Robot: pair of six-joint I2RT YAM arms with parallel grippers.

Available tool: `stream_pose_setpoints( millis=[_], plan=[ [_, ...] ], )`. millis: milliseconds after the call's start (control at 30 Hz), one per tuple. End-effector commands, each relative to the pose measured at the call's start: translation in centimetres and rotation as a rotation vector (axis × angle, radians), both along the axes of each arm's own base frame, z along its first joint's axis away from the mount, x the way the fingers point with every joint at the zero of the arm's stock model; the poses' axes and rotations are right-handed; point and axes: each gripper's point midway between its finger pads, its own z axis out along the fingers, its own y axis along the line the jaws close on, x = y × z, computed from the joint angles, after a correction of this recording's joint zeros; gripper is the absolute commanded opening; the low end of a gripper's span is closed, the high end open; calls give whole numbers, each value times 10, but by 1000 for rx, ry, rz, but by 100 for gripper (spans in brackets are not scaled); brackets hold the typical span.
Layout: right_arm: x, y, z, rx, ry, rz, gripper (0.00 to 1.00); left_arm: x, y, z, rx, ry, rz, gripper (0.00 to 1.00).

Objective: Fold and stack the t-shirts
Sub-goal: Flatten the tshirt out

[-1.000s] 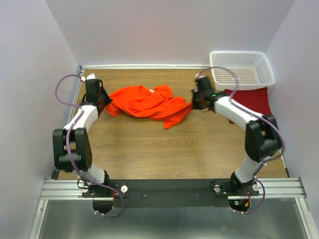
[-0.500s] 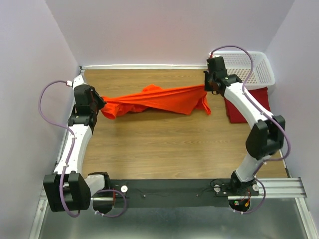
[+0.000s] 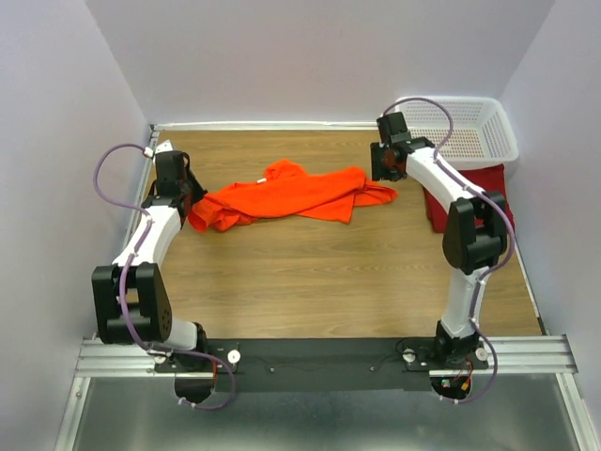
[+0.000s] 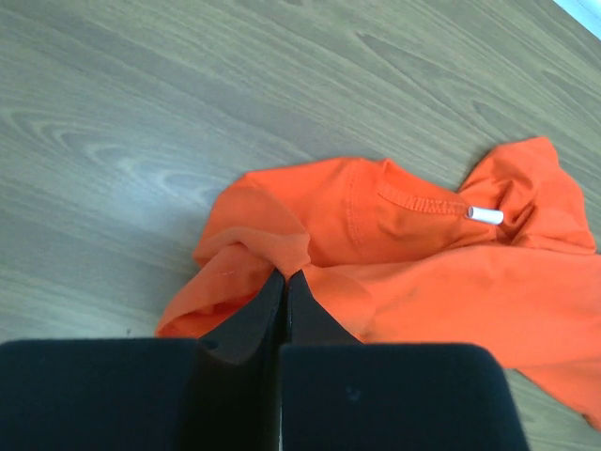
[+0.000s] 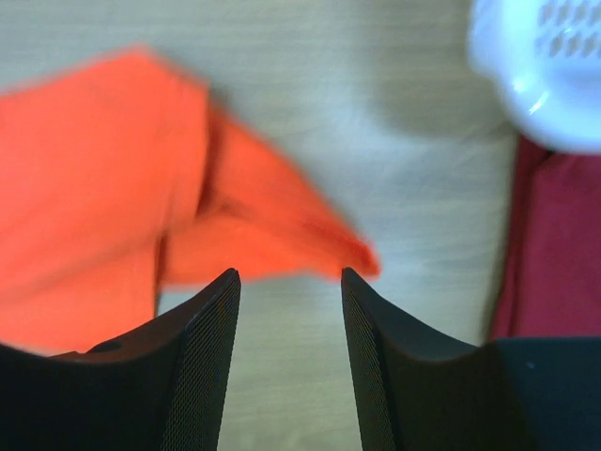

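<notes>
Whereas the orange t-shirt (image 3: 291, 195) hung stretched between both arms, from above it now lies slack in the upper middle, on the table (image 3: 282, 282). Left wrist view: the left gripper (image 4: 285, 274) has its jaws closed, pinching the shirt's edge. Right wrist view: the right gripper (image 5: 289, 277) has its jaws apart, the cloth released. Folding probably comes next.

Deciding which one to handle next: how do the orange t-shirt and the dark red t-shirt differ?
The orange t-shirt lies rumpled and unfolded mid-table; the dark red t-shirt is a flat folded rectangle at the right edge, beside the white basket. The left gripper is shut on the orange t-shirt's edge; no gripper holds the dark red t-shirt, and the right gripper hangs open. Both are plain cloth resting on the wooden table.
</notes>
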Motion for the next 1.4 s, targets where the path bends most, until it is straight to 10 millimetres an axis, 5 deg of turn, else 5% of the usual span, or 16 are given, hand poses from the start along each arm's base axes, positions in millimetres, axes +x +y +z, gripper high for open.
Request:
stream_pose_setpoints(
  millis=[0, 33, 200, 500, 833, 1100, 1200, 1367],
  plan=[
    [-42, 46, 9, 130, 7, 179, 56, 16, 0, 14, 8, -54, -21, 6],
    [-47, 52, 12, 170, -2, 164, 55, 15, 0, 11, 8, -49, -21, 6],
    [-87, 85, -33, 260, 109, 153, 56, 12, -1, 6, 6, -46, -27, 6],
    [-85, 107, -63, 251, 75, 14, 65, 6, -2, 7, 8, -51, -34, 6],
    [-81, 98, -81, 141, 44, -65, 60, -2, -3, 5, 3, -48, -34, 6],
    [-99, 98, -111, 67, 106, -30, 56, -6, -4, 1, -2, -43, -31, 6],
    [-107, 94, -121, 58, 134, -31, 45, -8, -3, -2, 3, -38, -25, 6],
    [-100, 88, -108, 17, 90, -24, 7, -9, -2, -4, 7, -34, -19, 6]
  ],
)
